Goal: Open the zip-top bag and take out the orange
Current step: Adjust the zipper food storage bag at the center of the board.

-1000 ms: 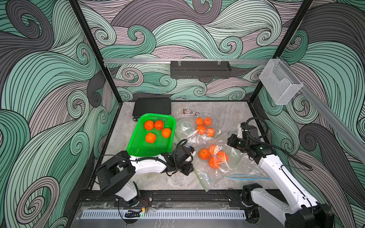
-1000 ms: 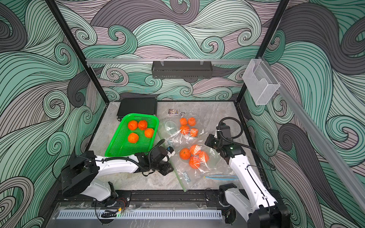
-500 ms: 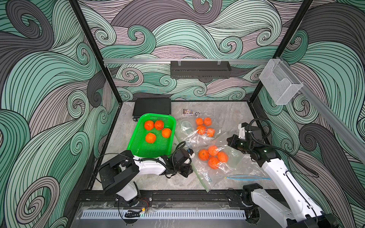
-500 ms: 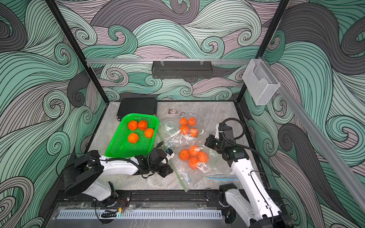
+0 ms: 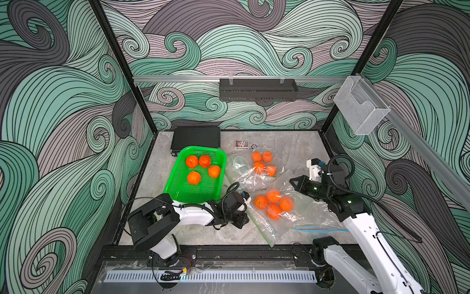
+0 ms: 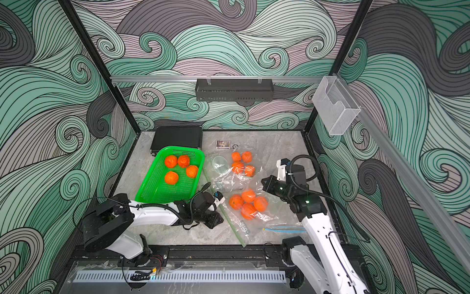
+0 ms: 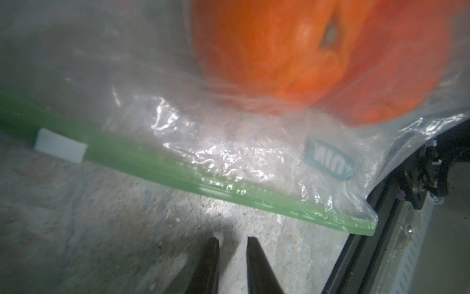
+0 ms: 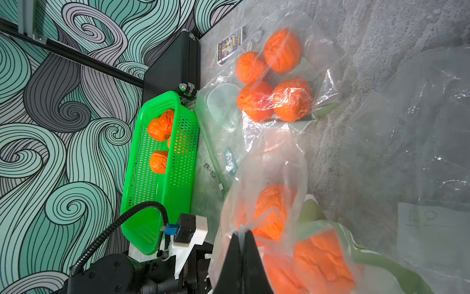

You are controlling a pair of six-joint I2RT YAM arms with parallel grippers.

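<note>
Grey marbled counter (image 5: 292,147), swirl-print walls all round. Target is the near clear zip-top bag (image 5: 276,225), lying between the two arms with four round orange fruits (image 5: 273,196) bunched inside. Right hand (image 8: 243,235) is clamped shut on a fold of its film, on the side facing the right arm, holding it up off the counter. My read: it's anchoring the bag so the zip end can be worked. Left hand (image 7: 232,240) sits low on the counter just short of the green zip strip (image 7: 178,165), jaws slightly apart, nothing between them. White rectangular tab (image 7: 61,149) is off to one side of its line, so not lined up yet. Strip looks sealed where I see it; can't confirm the full length. Left wrist view is blurry. From the top views I can't make out the left fingertips. Right wrist view shows another green band (image 8: 381,262) beneath the fruit; can't tell whose. Bright green perforated plastic basket (image 5: 193,196) holds four more oranges, and the second clear bag (image 5: 263,164) behind also holds four. Flat blue-zipped bag (image 5: 318,229) by the right arm: contents unclear.
</note>
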